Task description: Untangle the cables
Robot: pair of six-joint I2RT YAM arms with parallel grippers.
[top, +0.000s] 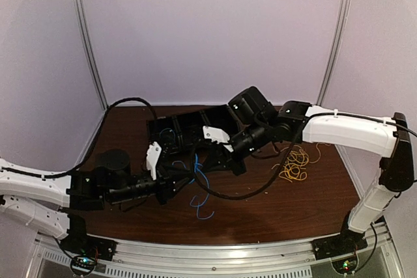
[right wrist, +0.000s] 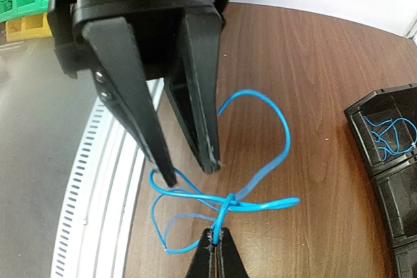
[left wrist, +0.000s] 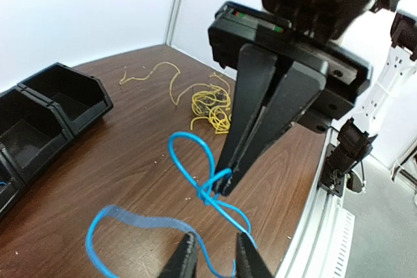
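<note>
A: Pale walls [top: 208, 30] all round, dark wood tabletop [right wrist: 306, 63] below. Where do the tools stand?

B: Right tool [right wrist: 215, 239] first: its fingers are pressed together on the blue cable [right wrist: 225, 202], right at the knot where the strands cross. The left tool [right wrist: 190, 174] faces it from just beside, fingers apart, tips over the small loop on the near-edge side of that knot. Whether a tip touches the wire, I cannot tell.

A: And the cable itself?

B: Around the middle of the tabletop, toward the near edge, loops fanning out from the pinch. A yellow cable [left wrist: 212, 105] lies well apart toward the right edge; black bins [left wrist: 58, 96] line the far edge, one holding a second blue cable [right wrist: 391, 136].

A: Which step is this?

B: Working the blue knot loose, I'd judge: one tool anchors it, the other is placed to take a strand.

A: Next?

B: The left tool likely needs to close on one strand only, then draw it gently away from the pinch, so the crossing opens rather than tightens.
</note>
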